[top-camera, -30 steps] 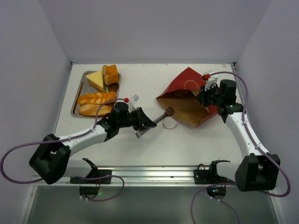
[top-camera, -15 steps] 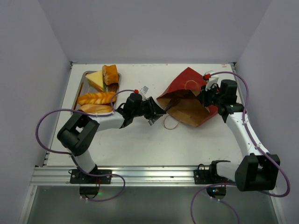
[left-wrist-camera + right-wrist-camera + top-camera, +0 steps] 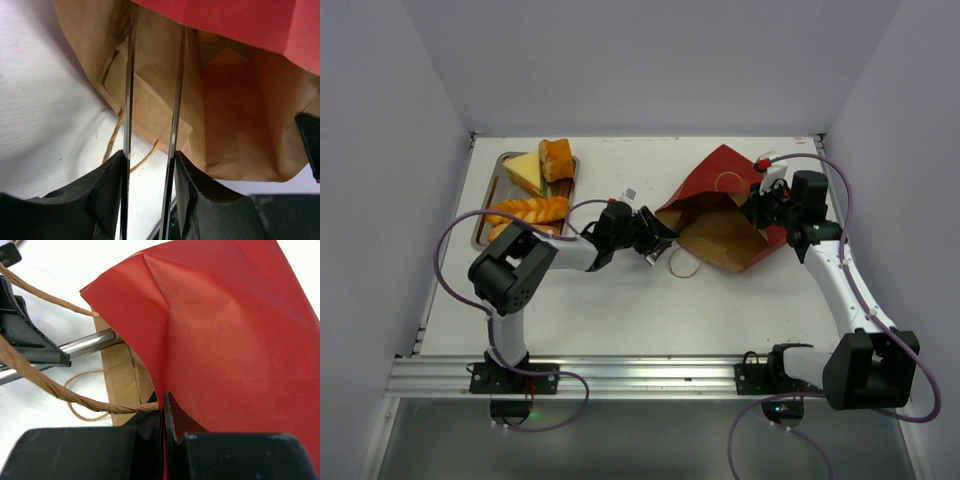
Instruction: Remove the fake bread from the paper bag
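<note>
At the bench's (image 3: 620, 300) 2 o'clock, our right end effector (image 3: 162, 415) pinches the bag's (image 3: 715, 190) top wall, gaping its mouth toward 9 o'clock for our left end effector (image 3: 157, 25), slightly spread, holding metal tongs.

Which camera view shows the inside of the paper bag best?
The left wrist view: it looks straight into the open mouth of the paper bag, along its brown walls to the bottom. The top external view shows the whole bag on its side, the inside only partly. The right wrist view shows mostly its red outside.
</note>
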Action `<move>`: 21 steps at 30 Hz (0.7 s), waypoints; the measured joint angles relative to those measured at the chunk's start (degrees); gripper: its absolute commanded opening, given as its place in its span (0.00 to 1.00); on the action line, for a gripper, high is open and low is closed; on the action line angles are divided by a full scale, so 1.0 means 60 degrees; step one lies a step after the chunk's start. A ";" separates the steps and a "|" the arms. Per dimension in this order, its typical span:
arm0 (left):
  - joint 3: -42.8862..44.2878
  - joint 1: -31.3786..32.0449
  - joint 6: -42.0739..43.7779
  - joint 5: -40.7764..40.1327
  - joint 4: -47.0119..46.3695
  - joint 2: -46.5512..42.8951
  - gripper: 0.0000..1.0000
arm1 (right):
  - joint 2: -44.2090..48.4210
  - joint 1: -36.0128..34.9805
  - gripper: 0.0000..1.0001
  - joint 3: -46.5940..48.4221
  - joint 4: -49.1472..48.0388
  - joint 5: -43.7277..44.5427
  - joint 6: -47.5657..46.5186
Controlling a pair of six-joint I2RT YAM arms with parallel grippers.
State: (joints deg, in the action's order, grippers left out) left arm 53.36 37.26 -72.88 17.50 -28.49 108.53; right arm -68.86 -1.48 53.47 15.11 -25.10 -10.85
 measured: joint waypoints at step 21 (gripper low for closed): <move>0.0903 -0.0335 -0.1912 0.0412 -0.1446 0.1654 0.30 | 0.0000 0.0000 0.01 -0.0004 0.0007 -0.0076 -0.0022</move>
State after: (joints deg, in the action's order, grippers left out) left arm 58.78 35.24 -84.36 19.97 -37.17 118.45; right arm -68.86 -1.48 53.45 15.16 -25.56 -10.98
